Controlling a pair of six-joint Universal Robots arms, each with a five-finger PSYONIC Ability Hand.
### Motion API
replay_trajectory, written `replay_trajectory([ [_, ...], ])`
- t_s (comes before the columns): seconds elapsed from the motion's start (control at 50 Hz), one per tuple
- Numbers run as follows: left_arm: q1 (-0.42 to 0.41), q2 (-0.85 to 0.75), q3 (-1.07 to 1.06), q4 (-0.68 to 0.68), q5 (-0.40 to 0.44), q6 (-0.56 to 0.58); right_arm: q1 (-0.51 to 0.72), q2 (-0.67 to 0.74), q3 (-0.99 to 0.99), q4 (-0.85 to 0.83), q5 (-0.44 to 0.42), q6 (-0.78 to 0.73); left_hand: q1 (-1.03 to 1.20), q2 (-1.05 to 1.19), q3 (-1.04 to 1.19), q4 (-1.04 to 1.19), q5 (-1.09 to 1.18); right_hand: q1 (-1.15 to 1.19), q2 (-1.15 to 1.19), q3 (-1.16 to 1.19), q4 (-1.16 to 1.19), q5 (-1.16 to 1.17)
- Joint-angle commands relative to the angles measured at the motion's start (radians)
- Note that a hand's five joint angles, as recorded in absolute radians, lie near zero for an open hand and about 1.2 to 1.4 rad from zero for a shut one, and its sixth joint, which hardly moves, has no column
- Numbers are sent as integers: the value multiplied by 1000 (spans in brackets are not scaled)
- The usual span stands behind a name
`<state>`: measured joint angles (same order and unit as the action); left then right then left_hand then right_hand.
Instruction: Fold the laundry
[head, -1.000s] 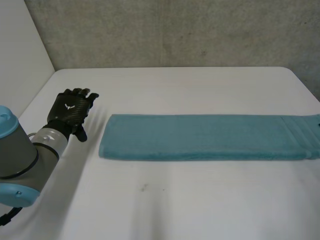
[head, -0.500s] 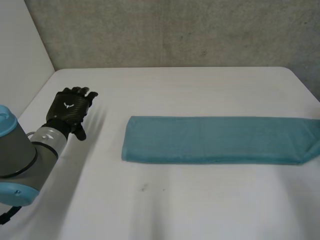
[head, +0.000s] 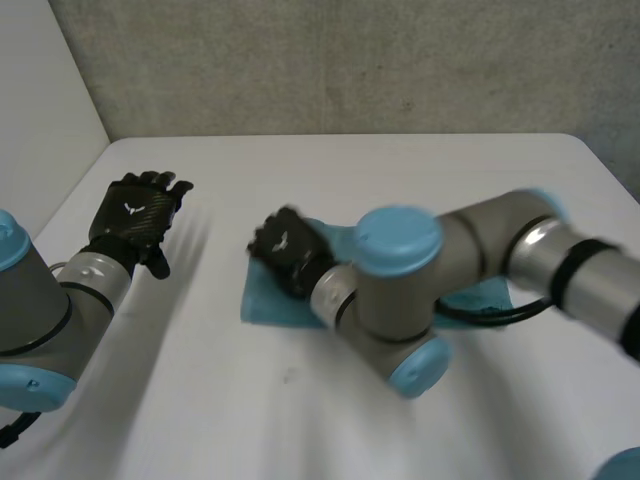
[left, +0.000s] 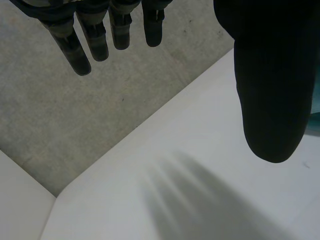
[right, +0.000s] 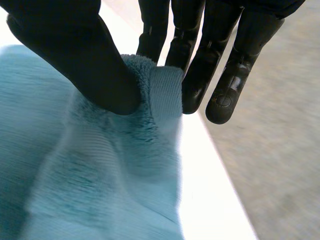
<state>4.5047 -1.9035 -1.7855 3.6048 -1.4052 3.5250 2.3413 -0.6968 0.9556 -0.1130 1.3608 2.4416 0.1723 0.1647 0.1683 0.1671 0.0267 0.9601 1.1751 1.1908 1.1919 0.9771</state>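
A teal towel lies folded in a long strip across the middle of the white table; most of it sits under my right arm. My right hand is over the towel's left end, its thumb and fingers pinching a hemmed end of the towel that it has carried there. In the right wrist view the towel hangs down from that pinch in a bunched fold. My left hand hovers over the table's left side, apart from the towel, fingers straight and spread, holding nothing.
A grey wall runs behind the table's far edge. A white wall panel stands along the table's left side. My right arm stretches across the table from the right, low over the towel.
My right arm has swept in from the right, carrying the towel's right end over to its left end. The towel first slid to the right. My left hand has barely moved.
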Motion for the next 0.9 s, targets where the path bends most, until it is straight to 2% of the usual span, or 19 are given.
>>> replay_trajectory([
  [0.02, -7, 0, 0, 0, 0, 0, 73, 128, -64, 7, 37, -104, 2, 10, 6, 7, -27, 196, -19, -35, -36, 4],
  [0.04, -7, 0, 0, 0, 0, 0, 73, 128, -64, 7, 37, -104, 2, 10, 6, 7, -27, 194, -21, -37, -38, 2],
  [0.06, -7, 1, 0, 0, 2, 0, 73, 119, -66, 6, 61, -104, 2, 10, 6, 7, -27, -353, -568, -584, -585, -544],
  [0.08, -7, 3, 1, 2, 2, 0, 70, 96, -64, 4, 85, -95, 2, 10, 6, 7, -27, -652, -867, -883, -884, -843],
  [0.16, -10, 8, 11, 3, 0, -1, 62, 18, -51, 4, 132, -47, 2, 10, 6, 7, -27, -786, -1001, -1016, -1017, -977],
  [0.2, -19, 9, 20, 3, 0, -8, 56, -32, -35, 7, 138, 7, 2, 10, 6, 7, -27, -786, -1001, -1016, -1017, -977],
  [0.24, -68, 9, 50, 9, 0, -11, 0, -114, 24, 12, 133, 130, 2, 10, 6, 7, -27, -786, -1001, -1016, -1017, -977],
  [0.3, -101, 8, 70, 12, -1, -14, -47, -155, 72, 13, 132, 186, 2, 10, 6, 7, -27, -786, -1001, -1016, -1017, -977],
  [0.34, -165, -5, 104, 12, -1, -18, -124, -251, 177, 16, 133, 264, 2, 10, 6, 7, -27, -786, -1001, -1016, -1017, -977],
  [0.36, -165, -5, 104, 12, -1, -18, -125, -251, 178, 16, 133, 264, 2, 10, 6, 7, -27, -786, -1001, -1016, -1017, -977],
  [0.4, -234, -32, 144, 12, 2, -23, -193, -320, 288, 30, 135, 303, 9, 17, 13, 14, -20, -786, -1001, -1016, -1017, -977],
  [0.46, -277, -60, 169, 12, 2, -29, -237, -343, 344, 39, 135, 309, 21, 28, 25, 26, -8, -786, -1001, -1016, -1017, -977],
  [0.5, -340, -116, 222, 6, 3, -35, -319, -377, 444, 61, 127, 315, 27, 34, 31, 32, -2, -786, -1001, -1016, -1017, -977],
  [0.56, -375, -184, 274, 2, 2, -35, -388, -408, 537, 56, 98, 315, 26, 34, 31, 32, -2, -781, -996, -1012, -1013, -973],
  [0.68, -387, -269, 337, -11, -1, -34, -479, -409, 635, 26, -3, 333, 29, 37, 34, 35, 1, -705, -920, -936, -937, -896],
  [0.72, -387, -304, 357, -18, -5, -31, -513, -405, 678, -26, -40, 364, 29, 37, 34, 35, 1, -568, -783, -798, -800, -759],
  [0.74, -387, -304, 357, -18, -5, -31, -513, -405, 678, -27, -40, 364, 29, 37, 34, 35, 1, -567, -782, -798, -799, -758],
  [0.78, -384, -316, 359, -18, -17, -31, -537, -391, 706, -78, -45, 366, 29, 37, 34, 35, 1, -377, -592, -608, -609, -568],
  [0.9, -369, -308, 328, -28, -64, -29, -562, -331, 695, -97, -37, 356, 26, 34, 31, 32, -2, -121, -336, -351, -352, -312],
])
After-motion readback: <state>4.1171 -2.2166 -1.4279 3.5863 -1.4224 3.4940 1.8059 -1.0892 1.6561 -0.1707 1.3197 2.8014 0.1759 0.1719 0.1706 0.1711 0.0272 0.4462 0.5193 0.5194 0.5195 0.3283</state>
